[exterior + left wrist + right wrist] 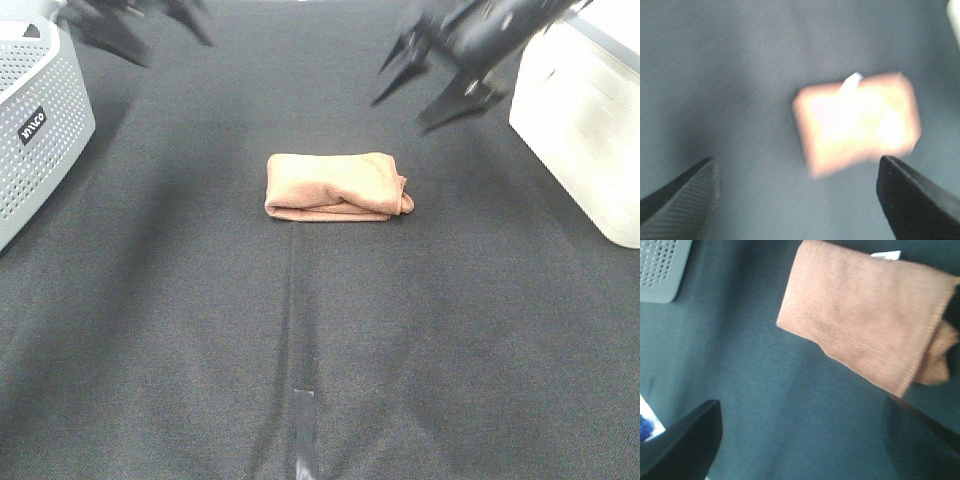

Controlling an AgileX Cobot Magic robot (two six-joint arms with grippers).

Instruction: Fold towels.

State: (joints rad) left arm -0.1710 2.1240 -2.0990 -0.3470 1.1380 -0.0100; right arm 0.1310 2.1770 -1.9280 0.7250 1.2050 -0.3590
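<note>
Evenly and brightly lit from above in the exterior high view; sharp on the folded towel [337, 187], with only a thin shadow along its lower edge. Motion-smeared at top left and top right, where the left gripper [135, 25] and right gripper [440, 75] streak. Heavily blurred and overexposed in the left wrist view, towel [857, 122] washed to pale glare. Mostly sharp in the right wrist view, towel [870, 315] weave clearly legible.
</note>
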